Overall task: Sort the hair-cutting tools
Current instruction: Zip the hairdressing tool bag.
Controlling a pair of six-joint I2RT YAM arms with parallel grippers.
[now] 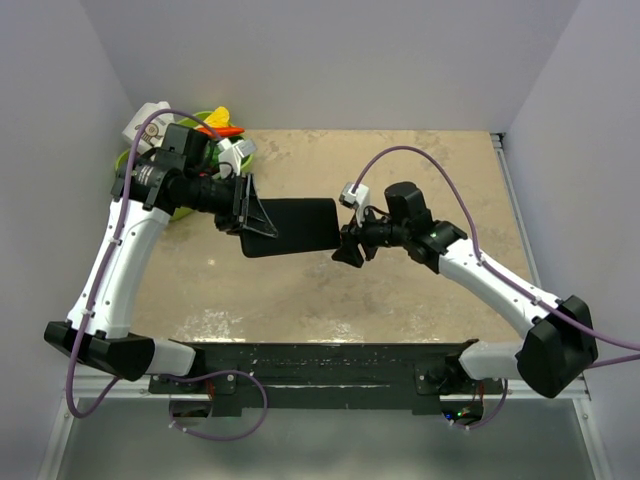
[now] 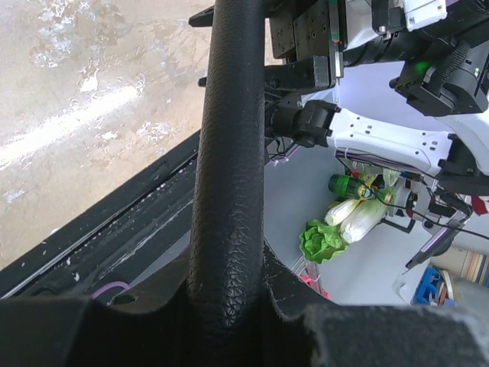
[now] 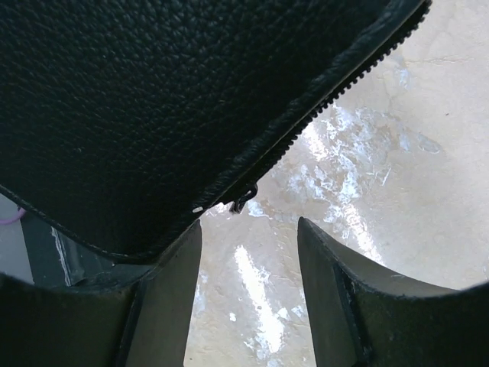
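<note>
Black case [image 1: 295, 228] sits over the middle of the surface [image 1: 400, 290] w/ an arm on each end. Left gripper [image 1: 250, 212] is clamped on the case's left edge. In the left wrist cam the leathery edge runs straight up from between the fingers, so that's a tight hold.

Right gripper [image 1: 348, 248] is at the case's right end, near the front corner. Its fingers [image 3: 172, 283] are spread w/ bare surface showing between them. The case corner lies over one finger, but afaict it's not pinched. The zipper [image 3: 328, 99] runs along that edge and the pull [image 3: 243, 203] hangs just above the gap.

Scissors and comb: can't tell where they are, no view shows them.

Back left corner has a green tub [image 1: 200, 125] w/ orange and yellow bits.
</note>
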